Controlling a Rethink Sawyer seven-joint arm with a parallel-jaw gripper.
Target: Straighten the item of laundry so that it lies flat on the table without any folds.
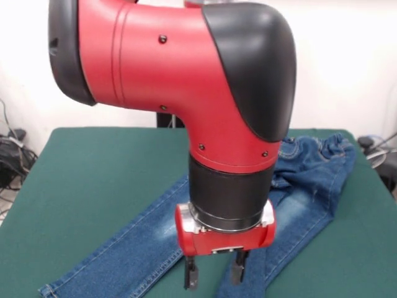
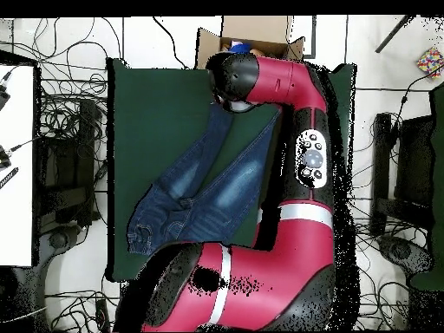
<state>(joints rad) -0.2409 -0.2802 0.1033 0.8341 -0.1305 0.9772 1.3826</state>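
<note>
- Blue denim jeans (image 1: 310,186) lie on the green table (image 1: 105,180), waistband toward one far corner, both legs running diagonally across the felt toward the opposite edge.
- The legs are spread in a narrow V; the overhead view shows them mostly extended.
- The waist end is bunched and creased near the table corner, judged the main fold left to clear.
- The gripper (image 1: 214,270) hangs low between the two legs, near the front edge; its two fingers (image 1: 191,273) stand apart with nothing between them, so it is released and empty.
- Whether the tips touch the felt cannot be determined.
- Risk: closing here would likely pinch bare table or only a leg seam, dragging one leg and adding a crease.
- Risk: pulling a leg toward the edge could slide the whole garment, leaving the waistband crumpled.
- Risk: the arm hides part of the jeans from both views, so folds beneath it cannot be checked.
</note>
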